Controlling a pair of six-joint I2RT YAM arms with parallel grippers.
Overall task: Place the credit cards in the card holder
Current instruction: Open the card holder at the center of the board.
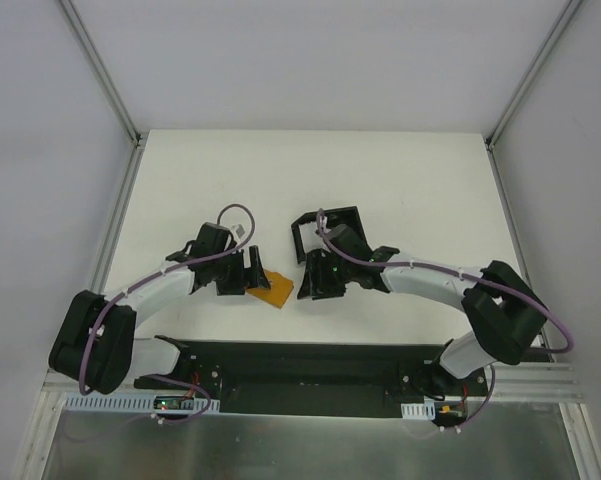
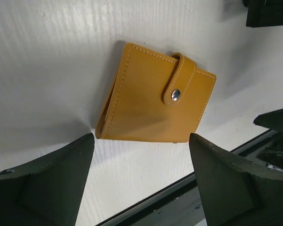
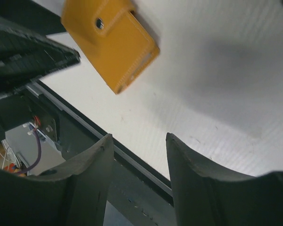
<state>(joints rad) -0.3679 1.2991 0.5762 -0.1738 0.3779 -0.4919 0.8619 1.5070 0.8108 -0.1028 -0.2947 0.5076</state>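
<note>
A tan-orange folding wallet (image 1: pixel 276 288) lies snapped shut on the white table between my two grippers; it also shows in the wrist views (image 2: pixel 155 101) (image 3: pixel 110 40). No credit cards show in any view. The card holder (image 1: pixel 346 217), a black box with a white insert, stands behind the right wrist, partly hidden by it. My left gripper (image 1: pixel 248 274) (image 2: pixel 140 141) hovers just left of the wallet, open, with nothing between its fingers. On the wallet's right, my right gripper (image 1: pixel 314 284) (image 3: pixel 139 139) is partly shut and holds nothing.
The table's near edge with a metal rail and the black base plate (image 1: pixel 310 360) runs just below the wallet. The enclosure's grey walls with metal posts (image 1: pixel 100 70) bound the table. In the right wrist view the left gripper's dark fingers (image 3: pixel 33 56) fill the upper left.
</note>
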